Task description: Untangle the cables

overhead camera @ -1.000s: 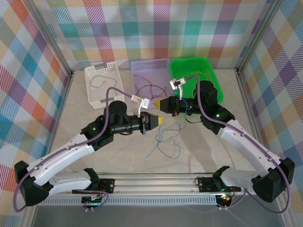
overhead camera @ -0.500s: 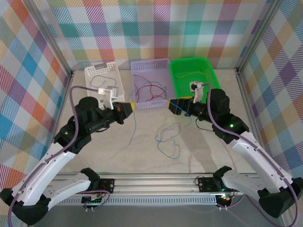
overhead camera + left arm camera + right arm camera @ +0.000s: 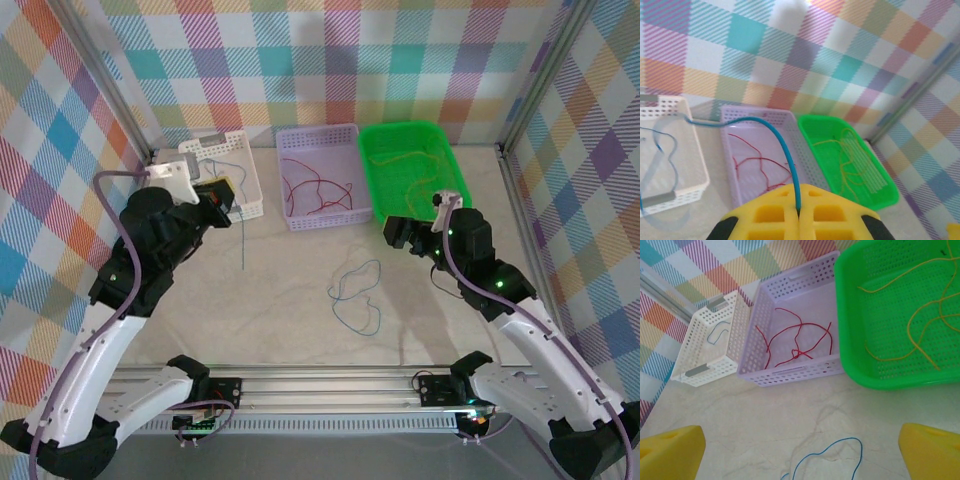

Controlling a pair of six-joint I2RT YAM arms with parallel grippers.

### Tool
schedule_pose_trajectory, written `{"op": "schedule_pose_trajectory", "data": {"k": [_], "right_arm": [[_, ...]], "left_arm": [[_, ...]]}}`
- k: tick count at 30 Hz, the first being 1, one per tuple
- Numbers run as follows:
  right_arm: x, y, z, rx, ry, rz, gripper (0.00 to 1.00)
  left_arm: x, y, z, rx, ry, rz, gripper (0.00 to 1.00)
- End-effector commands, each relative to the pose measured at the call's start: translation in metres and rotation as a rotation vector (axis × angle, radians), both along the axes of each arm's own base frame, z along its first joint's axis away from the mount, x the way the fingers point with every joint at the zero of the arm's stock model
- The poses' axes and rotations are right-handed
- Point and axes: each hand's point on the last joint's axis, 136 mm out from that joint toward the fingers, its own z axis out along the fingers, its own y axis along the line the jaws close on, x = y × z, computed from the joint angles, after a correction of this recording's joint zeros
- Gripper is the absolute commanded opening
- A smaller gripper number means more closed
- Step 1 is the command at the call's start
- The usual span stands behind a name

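Holding thin blue wire [image 3: 785, 146] clamped between yellow pads [image 3: 771, 211], left gripper [image 3: 799, 194] hangs just beside white perforated plastic basket [image 3: 694, 150]. Right gripper [image 3: 800, 452] gapes above second blue wire [image 3: 847, 439] lying on table [image 3: 280, 335]. Sorting step; next: release over basket.

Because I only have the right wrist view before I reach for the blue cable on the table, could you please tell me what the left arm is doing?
Observer: The left fingers are shut on a second blue cable.
Operator: Thank you; where are they?
Observer: Seen from above, at the white basket's near edge, that cable hanging down in front.
Operator: Is my loose cable clear of it?
Observer: Yes, the loose blue cable lies apart, nearer the middle.
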Motion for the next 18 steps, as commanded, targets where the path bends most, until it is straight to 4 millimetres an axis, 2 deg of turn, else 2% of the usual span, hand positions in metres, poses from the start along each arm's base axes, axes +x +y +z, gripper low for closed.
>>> {"op": "schedule_pose_trajectory", "data": {"k": [1,6,8,9,14,18], "right_arm": [[-0.006,0.013,0.009,0.016,-0.043,0.094,0.99],[-0.013,0.026,0.009,0.033,-0.043,0.181,1.0],[-0.017,0.031,0.01,0.046,-0.046,0.219,1.0],[-0.02,0.034,0.011,0.05,-0.05,0.241,1.0],[-0.03,0.039,0.012,0.057,-0.055,0.298,1.0],[-0.037,0.037,0.013,0.055,-0.059,0.314,1.0]], "left_arm": [[0.022,0.02,0.019,0.038,-0.06,0.107,0.0],[0.053,0.041,0.037,0.048,-0.1,0.216,0.0],[0.07,0.051,0.035,0.065,-0.088,0.262,0.0],[0.078,0.057,0.042,0.058,-0.113,0.287,0.0],[0.128,0.085,0.023,0.051,-0.041,0.386,0.0],[0.153,0.092,0.008,0.063,-0.004,0.414,0.0]]}}
